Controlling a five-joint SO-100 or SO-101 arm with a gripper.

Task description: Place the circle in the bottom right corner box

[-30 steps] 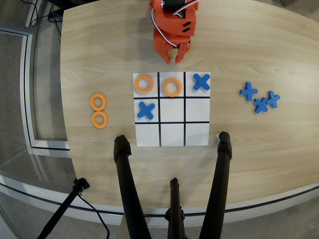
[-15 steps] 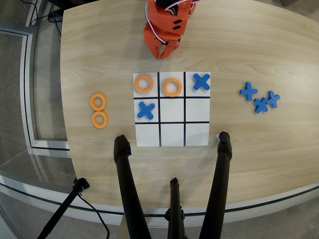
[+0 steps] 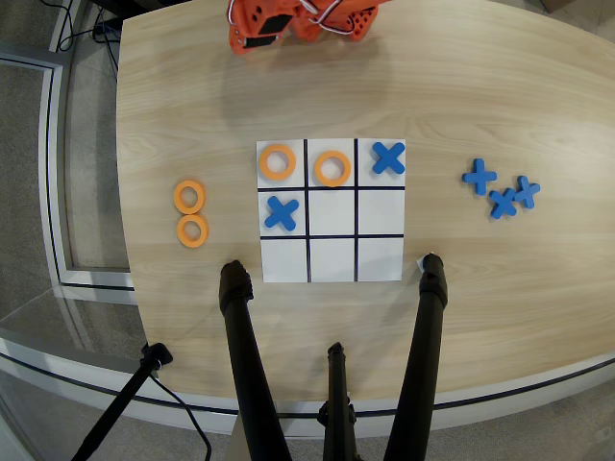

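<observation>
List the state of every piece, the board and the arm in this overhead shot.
White 3x3 grid board: bottom row empty.
Two flat orange rings on board: top-left, top-middle cells.
Two spare orange rings: on table, left.
Orange robot arm: at top edge, fingers visible.

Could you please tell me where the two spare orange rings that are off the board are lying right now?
In the overhead view the two spare orange rings lie touching on the table, left of the board, beside its middle row.
</observation>
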